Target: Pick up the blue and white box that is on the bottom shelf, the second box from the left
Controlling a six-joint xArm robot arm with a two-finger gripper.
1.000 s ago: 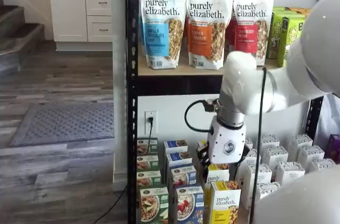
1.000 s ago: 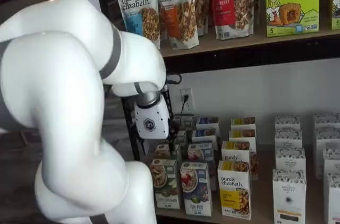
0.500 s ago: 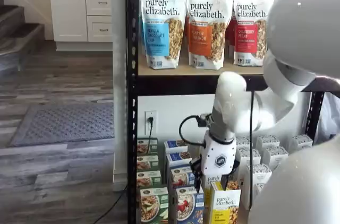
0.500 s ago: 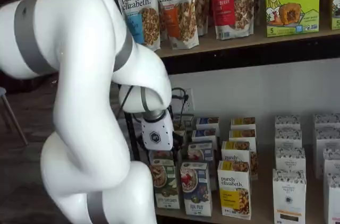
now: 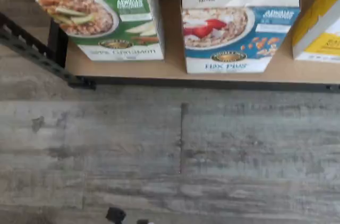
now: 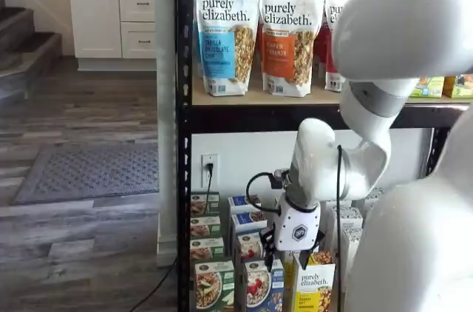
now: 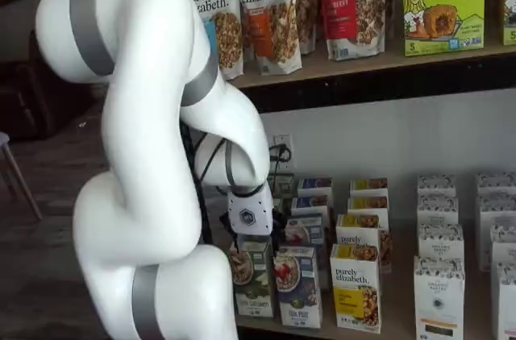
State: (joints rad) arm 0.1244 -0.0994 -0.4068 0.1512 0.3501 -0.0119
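The blue and white box is seen standing upright at the near edge of the bottom shelf, with the green and white box just beside it on the left and a yellow and white box just beside it on the right. Nothing has been lifted; the box is untouched and the whole grasp is judged to be left to do: descent onto the box, closure of the fingers and the lift.

The gripper is shown in both shelf views, held in front of the near row of cartons, above and in front of the blue and white box. Its white body is plain, but the black fingers are largely hidden against the cartons, so no gap can be read from the pictures; the fingers are taken to stand spread wide, with nothing between them.

Only in the wrist view are the printed fronts of the two near cartons and the grey plank floor in front of the shelf shown closely; the fingers are not seen there. Only in the shelf views are the arm, the granola bags on the tier above and the further rows of cartons behind the target given.
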